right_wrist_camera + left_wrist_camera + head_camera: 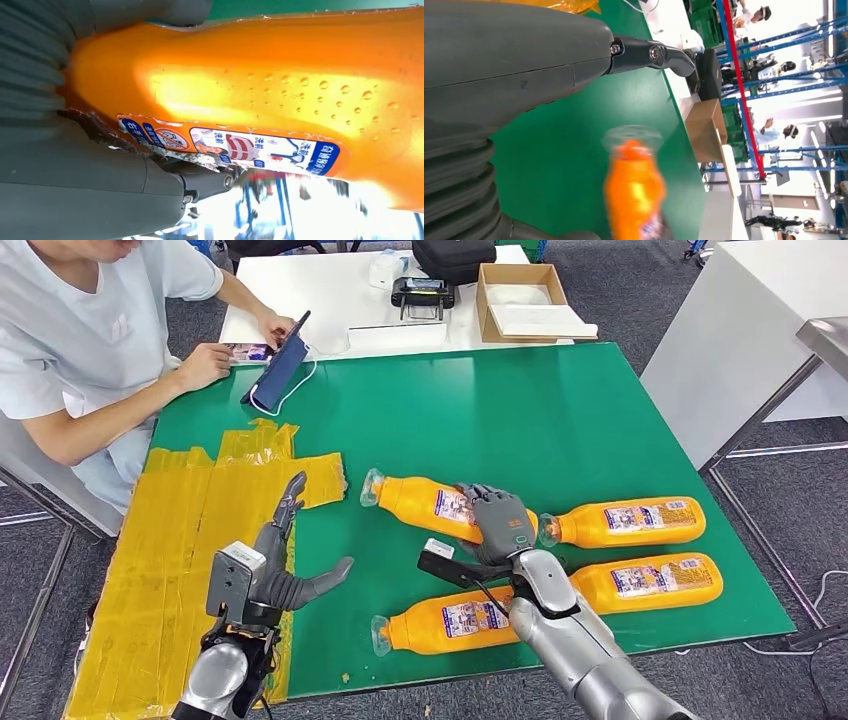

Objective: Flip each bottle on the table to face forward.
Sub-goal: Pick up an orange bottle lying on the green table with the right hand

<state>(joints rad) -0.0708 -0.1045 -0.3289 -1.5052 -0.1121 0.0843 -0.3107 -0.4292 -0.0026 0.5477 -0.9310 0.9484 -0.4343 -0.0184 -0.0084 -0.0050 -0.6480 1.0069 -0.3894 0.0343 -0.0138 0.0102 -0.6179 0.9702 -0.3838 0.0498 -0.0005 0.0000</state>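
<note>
Four bottles [620,523] beside yellow tape [190,530]

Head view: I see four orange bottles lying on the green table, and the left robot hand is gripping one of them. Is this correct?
Not quite: the head view shows the right robot hand gripping a bottle, not the left. The left robot hand is open above the yellow tape. Only three orange bottles lie on the green table; the fourth is held above it.
</note>
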